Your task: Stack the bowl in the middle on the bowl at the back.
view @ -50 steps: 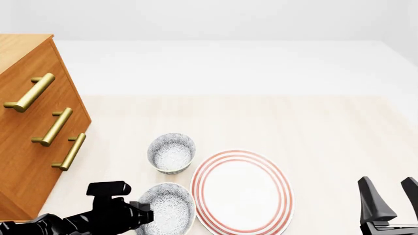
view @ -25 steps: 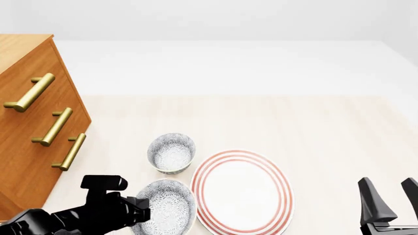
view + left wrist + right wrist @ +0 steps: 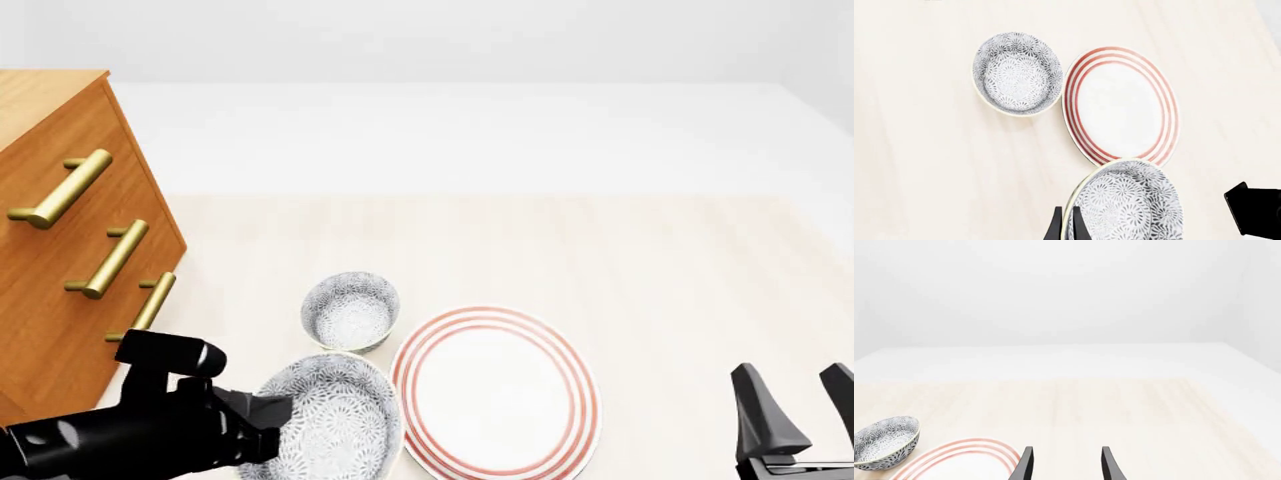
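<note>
The bowl in the middle (image 3: 334, 425) is speckled grey and white. It hangs tilted just left of the plate, and my left gripper (image 3: 271, 418) is shut on its left rim. In the left wrist view both thin fingers (image 3: 1055, 229) pinch the rim of this bowl (image 3: 1131, 202). The bowl at the back (image 3: 350, 312) stands upright on the table beyond it, also seen as the matching bowl (image 3: 1016, 74) in the left wrist view. My right gripper (image 3: 803, 405) is open at the near right, holding nothing (image 3: 1067, 465).
A large white plate with red rings (image 3: 441, 340) lies right of both bowls. A wooden drawer cabinet with brass handles (image 3: 60, 300) stands at the left. A speckled bowl (image 3: 884, 442) shows at the right wrist view's edge; which one, I cannot tell.
My left arm has drawn back to the left and risen, with the middle bowl lifted and tilted in its grip. The back bowl, plate and right gripper have not moved.
</note>
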